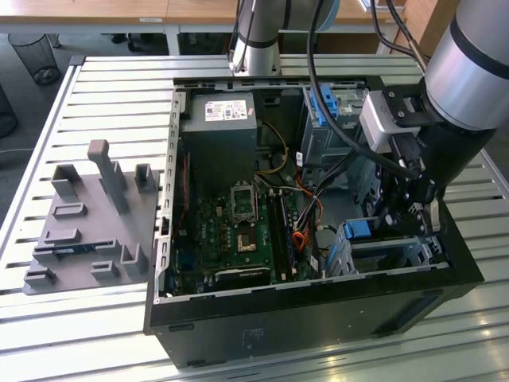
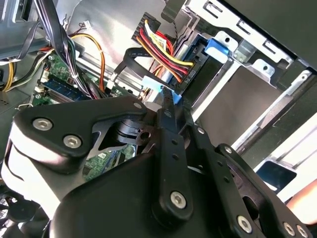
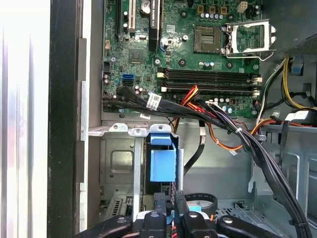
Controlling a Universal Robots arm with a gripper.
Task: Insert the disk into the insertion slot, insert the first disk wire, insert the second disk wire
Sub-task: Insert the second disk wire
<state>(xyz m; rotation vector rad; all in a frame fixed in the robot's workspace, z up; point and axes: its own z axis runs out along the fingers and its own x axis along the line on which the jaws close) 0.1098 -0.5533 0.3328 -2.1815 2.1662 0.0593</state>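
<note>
Starting at the exterior view's left, a grey fixture plate (image 1: 91,219) with upright blocks lies on the slatted metal table (image 1: 111,87), just beside the open computer case (image 1: 310,318). Inside the case, toward its far end, sits the grey power supply (image 1: 219,131) with a white label; nearer the camera lies the green motherboard (image 1: 231,231) with its empty processor socket (image 1: 241,192). Right of the board, a loose bundle of red, yellow and orange cables (image 1: 302,223) runs toward the drive bays. At the far right corner stands the taller grey cage with a blue bracket (image 1: 322,111).

Further right, the robot arm (image 1: 469,72) reaches down into the near right corner of the case, where the gripper (image 1: 409,215) hangs just above the insertion slot (image 1: 382,255). The disk (image 1: 359,231) sits in that low silver cage, its blue carrier end facing the motherboard.

In the first wrist view, the blue carrier tab (image 3: 162,161) stands inside the cage opening, and the fingertips (image 3: 159,204) sit close together just beside it. In the second wrist view, the narrow finger (image 2: 167,106) points at a black plug (image 2: 163,69) with red and yellow wires that lies against the blue-framed disk (image 2: 216,49) in the cage.
</note>
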